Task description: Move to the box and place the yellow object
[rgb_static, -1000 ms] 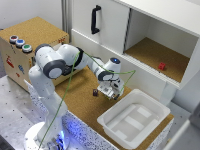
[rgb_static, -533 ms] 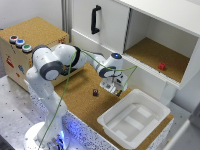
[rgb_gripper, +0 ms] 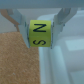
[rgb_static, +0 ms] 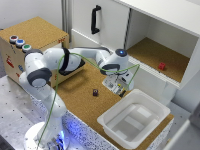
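Moved since the earlier frame: arm, further toward the exterior view's right, claw (rgb_static: 118, 88) now hanging near the box (rgb_static: 134, 120) corner, above the cork floor (rgb_static: 85, 92). Claw: pinching the yellow block (rgb_gripper: 40, 33) between both fingertips. Wrist view shows the block and its dark markings; exterior view leaves it too small to make out, but shows a dark cube (rgb_static: 95, 92) nearby.

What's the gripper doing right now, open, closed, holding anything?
Gripper: closed on the yellow object, a small block marked with black letters, pinched between both fingers.
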